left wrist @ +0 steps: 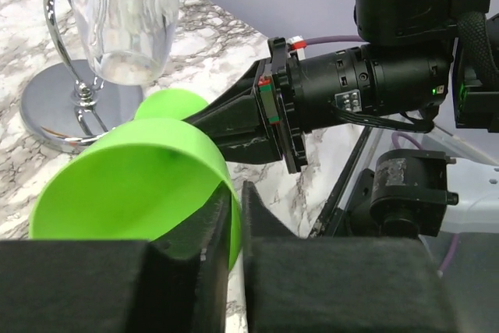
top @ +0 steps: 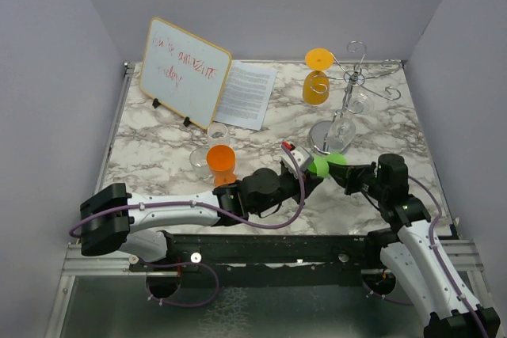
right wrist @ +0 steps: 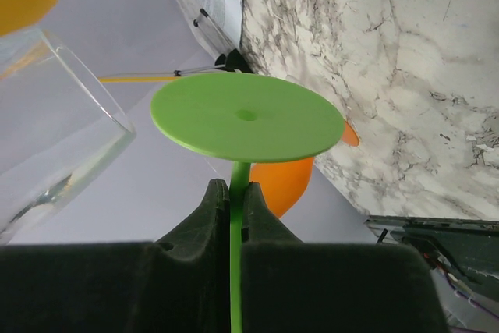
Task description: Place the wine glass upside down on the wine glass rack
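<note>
Green wine glass (left wrist: 132, 185) is pinched: rim in left fingers (left wrist: 195, 271), stem in right fingers (right wrist: 195, 224); five glasses (top: 222, 161), one rack (top: 323, 135).

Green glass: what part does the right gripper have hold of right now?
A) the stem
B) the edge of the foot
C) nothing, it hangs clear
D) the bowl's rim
A: in the right wrist view the right gripper is shut on the green glass by its thin stem, just under the round foot.
</note>
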Controlling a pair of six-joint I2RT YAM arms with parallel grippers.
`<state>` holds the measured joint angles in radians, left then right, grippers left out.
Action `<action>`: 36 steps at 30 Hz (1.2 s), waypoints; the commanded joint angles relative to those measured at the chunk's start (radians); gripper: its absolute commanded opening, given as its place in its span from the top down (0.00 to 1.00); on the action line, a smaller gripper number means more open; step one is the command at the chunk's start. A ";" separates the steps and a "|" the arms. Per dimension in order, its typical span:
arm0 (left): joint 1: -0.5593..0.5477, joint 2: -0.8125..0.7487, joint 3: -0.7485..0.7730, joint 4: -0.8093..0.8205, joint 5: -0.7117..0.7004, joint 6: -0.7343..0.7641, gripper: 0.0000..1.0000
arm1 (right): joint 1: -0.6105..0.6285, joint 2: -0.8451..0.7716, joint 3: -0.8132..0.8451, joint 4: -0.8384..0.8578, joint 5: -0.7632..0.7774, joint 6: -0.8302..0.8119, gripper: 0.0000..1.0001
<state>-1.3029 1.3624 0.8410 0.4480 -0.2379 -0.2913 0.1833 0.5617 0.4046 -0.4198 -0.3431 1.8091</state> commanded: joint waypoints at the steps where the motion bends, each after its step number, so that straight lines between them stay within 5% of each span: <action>1: -0.012 -0.004 -0.023 0.057 -0.005 -0.056 0.81 | 0.007 -0.011 -0.001 0.001 0.019 -0.061 1.00; 7: -0.011 -0.021 -0.069 0.057 -0.061 -0.109 0.49 | 0.008 -0.080 -0.031 -0.081 0.086 -0.145 0.99; 14: -0.008 -0.053 -0.103 0.057 -0.113 -0.176 0.28 | 0.007 -0.245 -0.130 -0.133 0.202 -0.267 0.99; 21: -0.007 -0.171 -0.131 0.040 -0.281 -0.204 0.13 | 0.007 -0.292 -0.133 -0.078 0.352 -0.568 0.99; 25: -0.001 -0.190 -0.083 -0.001 -0.264 -0.204 0.02 | 0.007 -0.365 -0.148 -0.025 0.405 -0.687 0.99; 36: 0.100 -0.149 0.155 -0.233 -0.059 -0.299 0.01 | 0.007 -0.505 -0.102 0.063 0.442 -0.983 1.00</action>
<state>-1.2579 1.1938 0.9096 0.3305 -0.4152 -0.5259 0.1844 0.0761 0.2634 -0.4316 0.0727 0.9958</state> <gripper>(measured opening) 0.987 0.052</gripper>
